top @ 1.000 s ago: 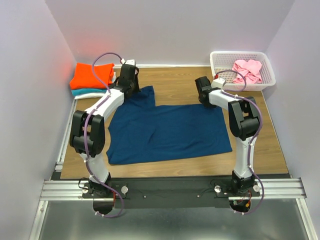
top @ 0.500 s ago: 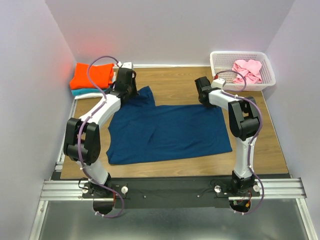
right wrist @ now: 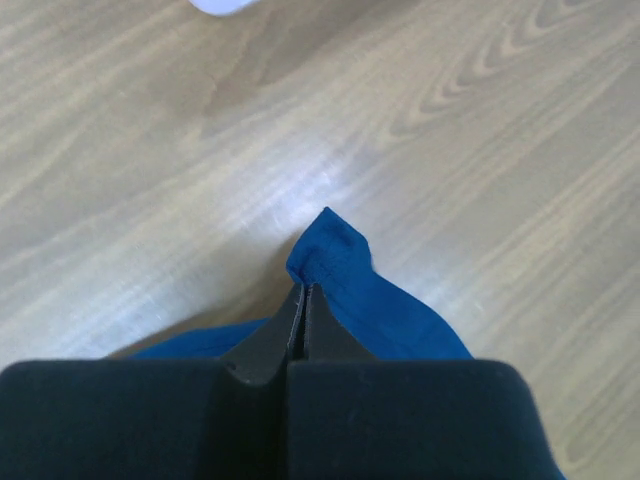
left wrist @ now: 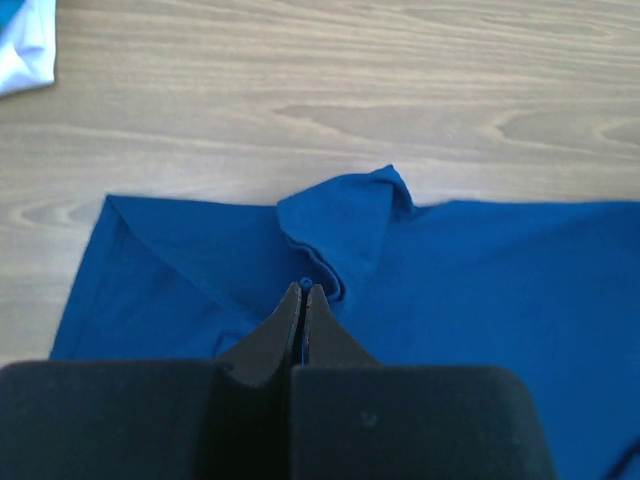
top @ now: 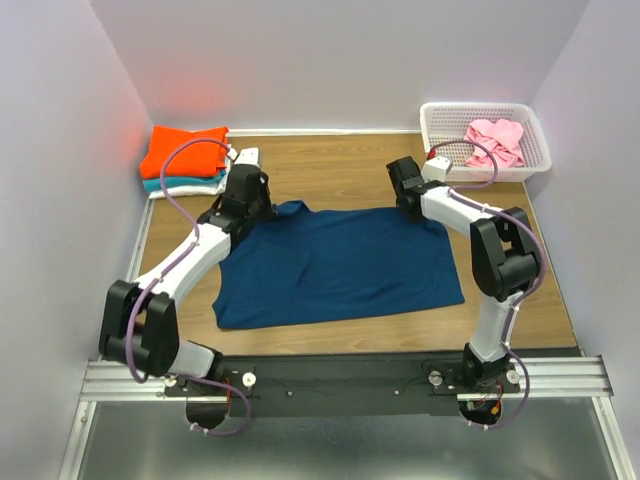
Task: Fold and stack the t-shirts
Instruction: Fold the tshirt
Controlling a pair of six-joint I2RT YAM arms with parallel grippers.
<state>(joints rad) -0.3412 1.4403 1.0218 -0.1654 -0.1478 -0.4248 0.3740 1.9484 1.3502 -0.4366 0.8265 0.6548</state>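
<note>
The blue shirt (top: 340, 265) lies spread in the middle of the table (top: 350, 170). The left gripper (left wrist: 303, 292) is pinched tight on its upper-left corner, and the right gripper (right wrist: 304, 292) on its upper-right corner. I would lift both corners evenly and bring them toward the near hem together, keeping the edge taut. The left arm stretches long and low from the lower left. The right arm bends at the elbow.

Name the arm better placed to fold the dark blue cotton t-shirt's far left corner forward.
Left. The left gripper is shut on that bunched corner of the dark blue cotton t-shirt; the right gripper is shut on the far right corner, across the shirt.
</note>
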